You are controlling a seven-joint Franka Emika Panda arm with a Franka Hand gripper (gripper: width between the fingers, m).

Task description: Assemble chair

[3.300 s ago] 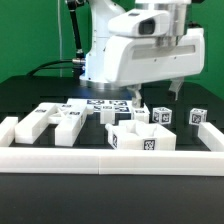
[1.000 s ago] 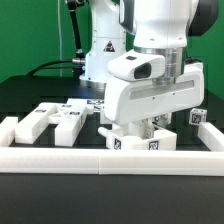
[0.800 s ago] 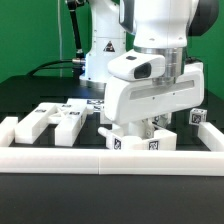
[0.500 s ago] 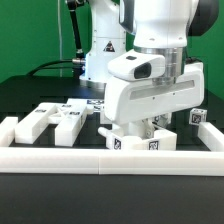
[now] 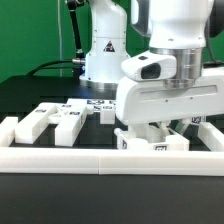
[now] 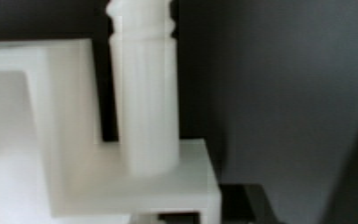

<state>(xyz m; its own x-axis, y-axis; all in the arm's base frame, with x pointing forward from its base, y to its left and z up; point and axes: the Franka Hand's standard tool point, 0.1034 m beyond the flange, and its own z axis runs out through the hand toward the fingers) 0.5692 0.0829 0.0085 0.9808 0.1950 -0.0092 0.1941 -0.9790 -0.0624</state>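
White plastic filled the wrist view: a threaded post of the part stood beside its boxy wall [image 6: 43,120], and the gripper [image 5: 153,127] looked clamped on the part, though its fingers were out of sight. Compared with half a second before, the gripper had slid toward the exterior view's right. The part had travelled with it, staying directly beneath the hand and just behind the rail [image 5: 60,160]. That joint shift suggested the grasp held and the part was being carried or dragged to a new spot rather than merely touched. Some other pieces [image 5: 55,122] sat well off toward the exterior view's left of the gripper, and a marked cube close behind it on the right, unmoved and not yet joined, with the marker board [image 5: 100,105] behind them, so assembly seemed at an early stage.
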